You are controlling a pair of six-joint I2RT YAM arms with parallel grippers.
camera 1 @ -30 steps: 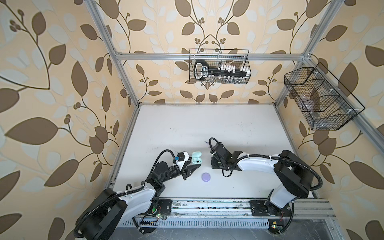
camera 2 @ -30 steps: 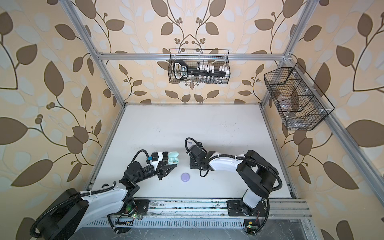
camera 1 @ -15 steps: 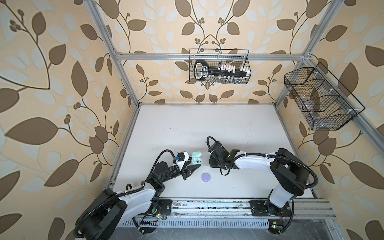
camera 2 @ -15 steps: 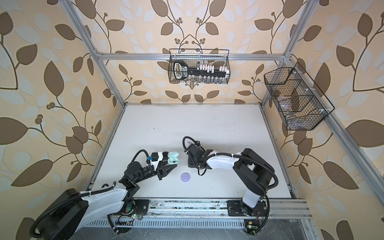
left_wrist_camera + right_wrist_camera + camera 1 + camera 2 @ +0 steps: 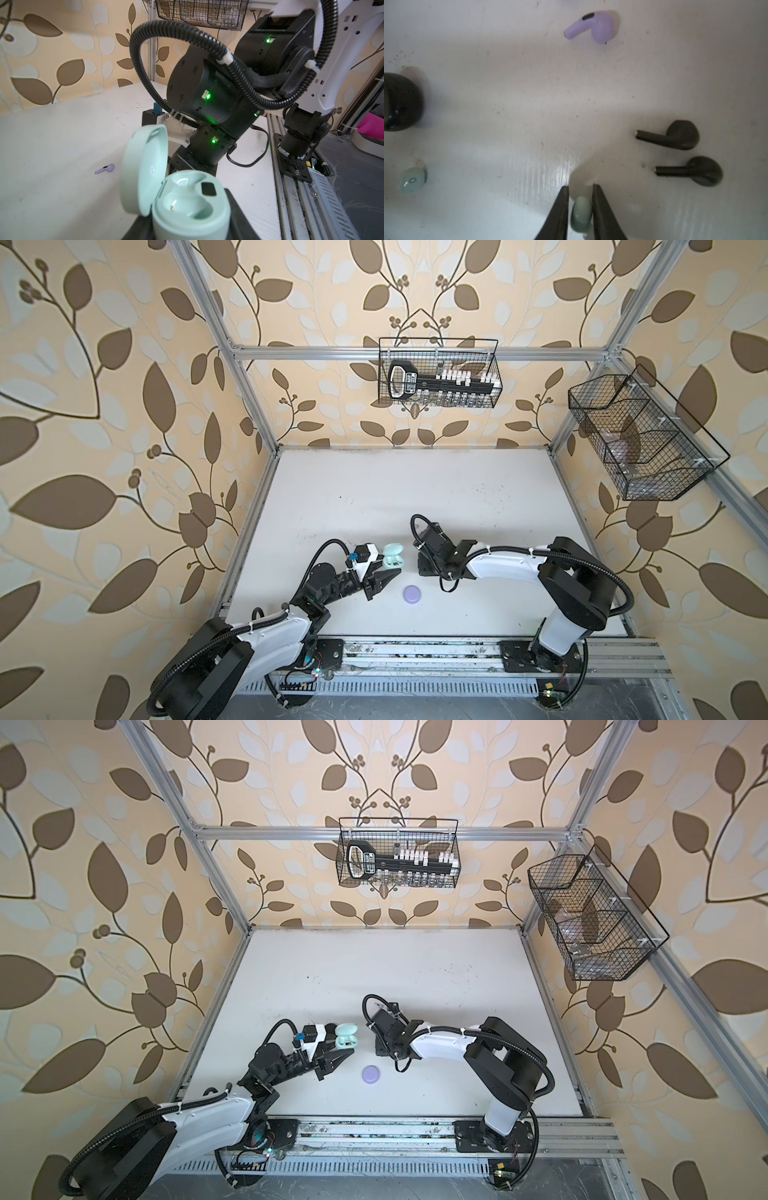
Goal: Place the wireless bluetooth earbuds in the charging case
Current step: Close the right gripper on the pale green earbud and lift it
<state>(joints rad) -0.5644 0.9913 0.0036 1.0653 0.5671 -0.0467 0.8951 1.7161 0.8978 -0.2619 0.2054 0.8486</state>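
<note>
The open mint charging case [image 5: 191, 207] is upright in my left gripper [image 5: 187, 224], which is shut on its base. Its lid is swung back and both sockets are empty. In both top views the case [image 5: 392, 556] [image 5: 346, 1036] is left of the right wrist. My right gripper [image 5: 581, 187] points down at the table, its fingers closing around a pale mint earbud [image 5: 581, 214]. Loose on the table lie a second mint earbud [image 5: 413, 181], a lilac earbud [image 5: 593, 26] [image 5: 105, 168] and two black earbuds [image 5: 675, 135] [image 5: 695, 171].
A closed lilac case [image 5: 412, 594] [image 5: 371, 1074] lies near the front between the arms. A black case [image 5: 400, 101] stands at the edge of the right wrist view. Wire baskets [image 5: 438, 373] [image 5: 640, 439] hang on the back and right walls.
The right wrist has shifted slightly to the left over the table. The left arm and the mint case have not moved.
</note>
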